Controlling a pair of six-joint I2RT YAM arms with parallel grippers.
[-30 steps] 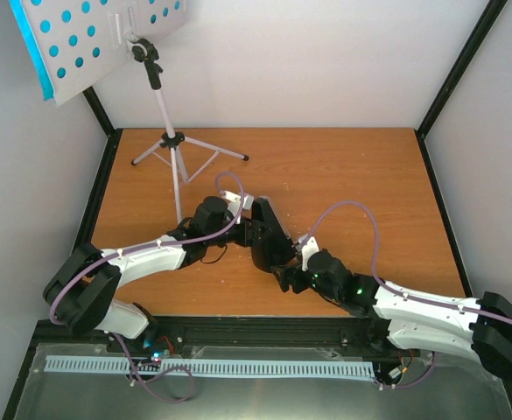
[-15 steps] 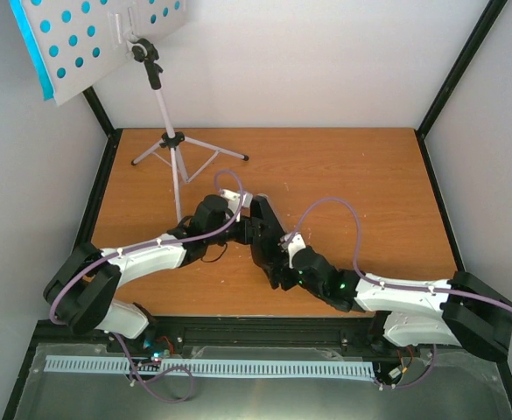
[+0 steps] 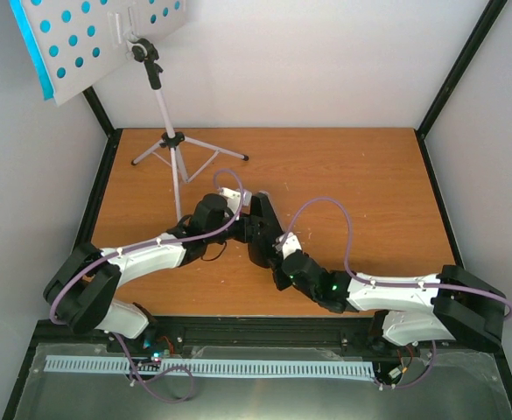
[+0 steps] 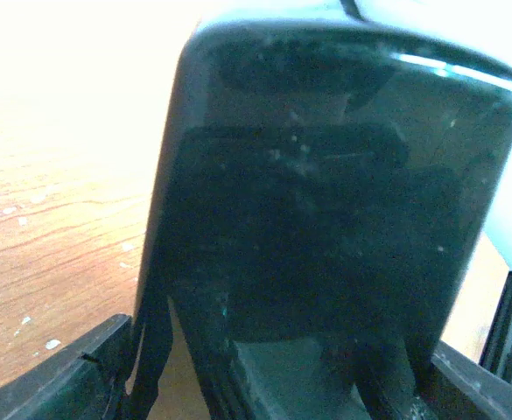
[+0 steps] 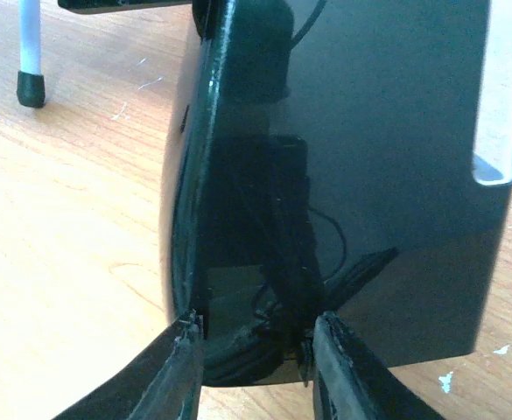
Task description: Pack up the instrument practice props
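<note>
Orange-brown wood grain is showing across the surface [image 3: 352, 192] in the overhead view, with pale walls and black corner posts enclosing it. The music stand [image 3: 170, 140] is standing upright on its tripod at the far left corner. Its white punched desk is tilting toward the camera, and cyan pages [image 3: 28, 39] are showing at the desk's left edge and through the holes. The metronome [image 3: 263, 219], a small black pyramid, is sitting near the middle of the surface. The left claw [image 3: 245, 229] is meeting it from the left and the right claw [image 3: 277, 262] from the near right.

In the left wrist view the metronome's glossy dark body is filling the frame. The fingers [image 4: 54, 385] are spreading wide, one lying against each lower side, which I am judging to be a hold.

In the right wrist view the jaws are standing narrow, with the metronome's lower edge sitting between the fingertips [image 5: 178, 367]. I cannot tell whether they are gripping it. One black foot [image 5: 30, 87] of the stand is showing at the upper left.

Judgement: the metronome is being secured as the step in hand, and nothing is looking packed yet. No case or box is appearing in any view. The next move is calling for a firm seat of the right claw on that edge while the left is steadying the body, since the smooth shell is looking liable to slip or tip. The stand and pages are waiting.
</note>
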